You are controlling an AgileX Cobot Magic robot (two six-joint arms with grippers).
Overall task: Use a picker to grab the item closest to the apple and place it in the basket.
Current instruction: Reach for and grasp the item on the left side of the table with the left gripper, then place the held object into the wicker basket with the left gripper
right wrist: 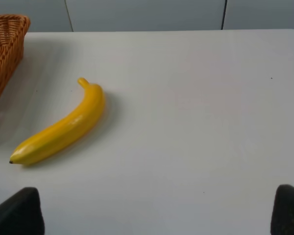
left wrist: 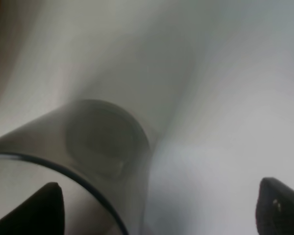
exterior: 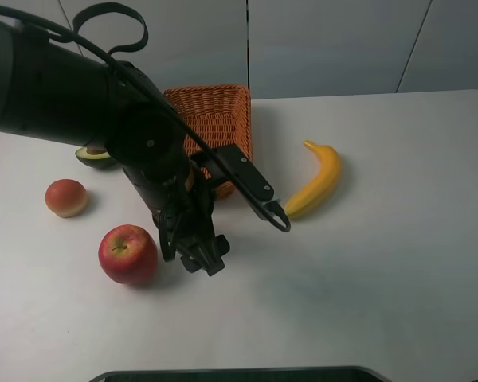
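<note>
Round reddish fruit (exterior: 66,197) sits at the left of the exterior view, up and to the left of the apple (exterior: 127,253) and apart from it. By my reading it is the item nearest the apple. The avocado half (exterior: 94,156) lies a little farther off, and the banana (exterior: 315,181) is well away at the right.

The left tool (exterior: 203,256) hangs just right of the apple, low over the surface (exterior: 366,302). In the left wrist view its fingertips (left wrist: 44,210) stand at the two lower corners, so the left tool (left wrist: 161,210) is spread. A blurred grey rounded shape sits close to the lens there, and I cannot tell what it is.

The left arm's own wrist camera shows as a black bar with a loop at its end. Its long axis slants from beside the basket (exterior: 247,119) down and right toward the banana's lower tip. Its upper end passes behind the arm.

The coming move turns on one thing lying to the left of the left tool: the fruit beyond the apple.

The right tool (right wrist: 154,210) is also spread and holds nothing; its camera faces the banana and a corner of the basket. It does not show in the exterior view, so the left arm looks nearer to the fruit.
</note>
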